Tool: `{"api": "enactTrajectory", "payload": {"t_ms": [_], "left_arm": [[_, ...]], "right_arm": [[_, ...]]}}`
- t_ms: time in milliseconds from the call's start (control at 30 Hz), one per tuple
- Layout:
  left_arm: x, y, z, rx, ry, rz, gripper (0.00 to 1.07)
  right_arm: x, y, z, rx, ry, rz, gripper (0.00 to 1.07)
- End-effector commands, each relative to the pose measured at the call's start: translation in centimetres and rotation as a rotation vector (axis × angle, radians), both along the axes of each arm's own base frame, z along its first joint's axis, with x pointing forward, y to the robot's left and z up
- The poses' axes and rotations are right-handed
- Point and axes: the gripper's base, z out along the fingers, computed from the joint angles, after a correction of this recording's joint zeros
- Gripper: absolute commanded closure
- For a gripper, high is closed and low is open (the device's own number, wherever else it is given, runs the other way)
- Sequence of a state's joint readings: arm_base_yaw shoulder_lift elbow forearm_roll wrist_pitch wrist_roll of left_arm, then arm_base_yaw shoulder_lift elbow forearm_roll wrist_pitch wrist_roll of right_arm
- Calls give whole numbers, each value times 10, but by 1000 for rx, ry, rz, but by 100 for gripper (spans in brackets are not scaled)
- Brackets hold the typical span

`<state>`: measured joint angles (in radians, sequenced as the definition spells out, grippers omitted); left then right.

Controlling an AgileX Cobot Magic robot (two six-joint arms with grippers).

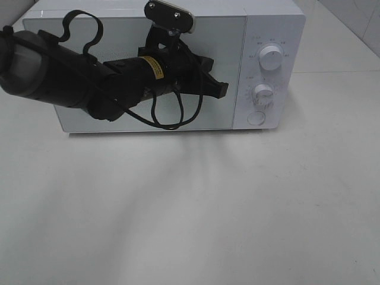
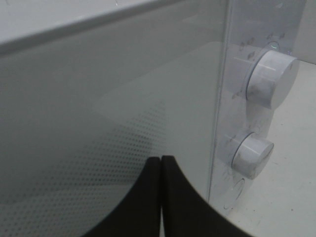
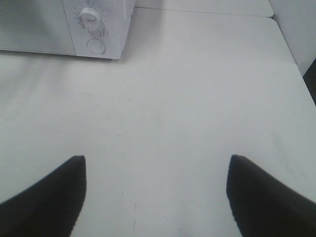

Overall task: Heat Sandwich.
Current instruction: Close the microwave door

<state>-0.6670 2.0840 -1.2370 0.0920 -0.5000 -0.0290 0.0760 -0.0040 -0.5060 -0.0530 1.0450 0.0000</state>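
Observation:
The sandwich is out of view in every frame. A white microwave [image 1: 261, 35] stands at the back of the table with its glass door [image 1: 219, 41] closed. My left gripper [image 1: 222, 89] is shut, with nothing between its fingers, just in front of the door near its right edge, beside the control panel. The left wrist view shows the shut gripper [image 2: 161, 159] close to the door [image 2: 98, 123]. My right gripper [image 3: 156, 158] is open and empty above bare table, away from the microwave [image 3: 49, 24]; the exterior view does not show it.
The panel has an upper knob [image 1: 272, 59], a lower knob [image 1: 263, 92] and a round button [image 1: 256, 117]. The white table [image 1: 196, 208] stretches in front of the microwave. A table seam and edge [image 3: 276, 19] run along the far right.

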Motion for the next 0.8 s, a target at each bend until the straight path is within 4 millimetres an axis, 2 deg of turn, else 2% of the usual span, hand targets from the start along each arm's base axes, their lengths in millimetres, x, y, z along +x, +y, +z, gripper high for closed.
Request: {"api": "enactTrajectory", "payload": {"t_ms": [33, 800], "left_arm": [[22, 13, 14, -126, -15, 117, 107], [22, 13, 14, -125, -12, 118, 107]], "right_arm": [[-4, 0, 0, 11, -32, -11, 31], [-4, 0, 0, 11, -32, -11, 31]]}}
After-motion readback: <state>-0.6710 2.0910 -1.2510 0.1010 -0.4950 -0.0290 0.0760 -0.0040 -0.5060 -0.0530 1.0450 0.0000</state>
